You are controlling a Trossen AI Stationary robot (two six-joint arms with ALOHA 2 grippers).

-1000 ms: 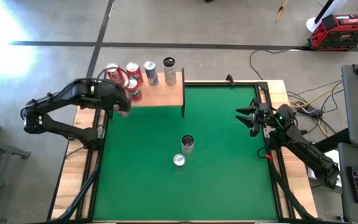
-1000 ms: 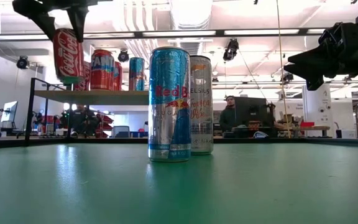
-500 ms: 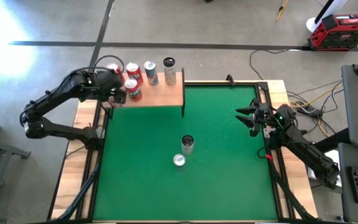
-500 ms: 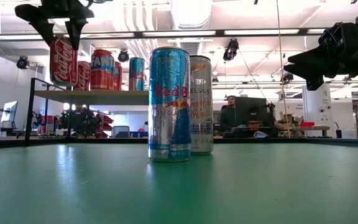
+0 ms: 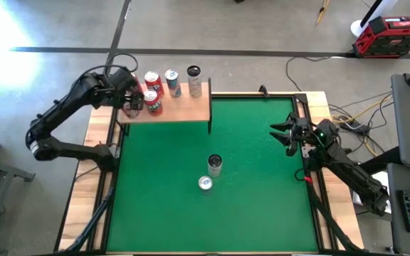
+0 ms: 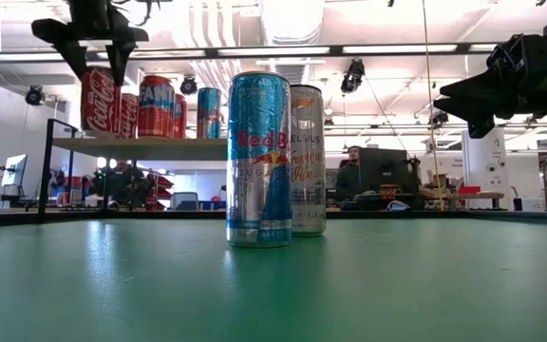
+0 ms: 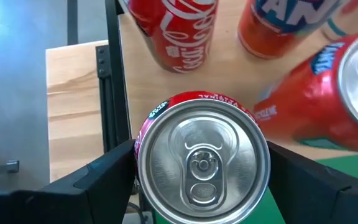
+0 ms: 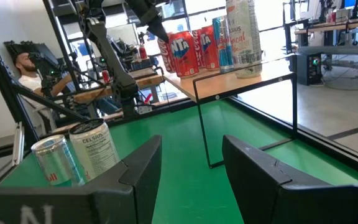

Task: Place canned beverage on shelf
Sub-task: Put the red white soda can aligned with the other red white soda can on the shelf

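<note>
- left gripper (image 5: 131, 104) has its jaws clamped on a red Coke can (image 7: 202, 163), right over the shelf (image 5: 187, 108)
- right gripper (image 5: 285, 135) jaws part open, nothing between them

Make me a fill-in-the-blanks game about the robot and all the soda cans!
1. The left gripper holds a red ____ can at the shelf.
2. On the green mat stand ____ cans.
3. The Red Bull can is mostly ____ and silver.
4. The right gripper holds ____.

Missing words: Coca-Cola; two; blue; nothing
</note>
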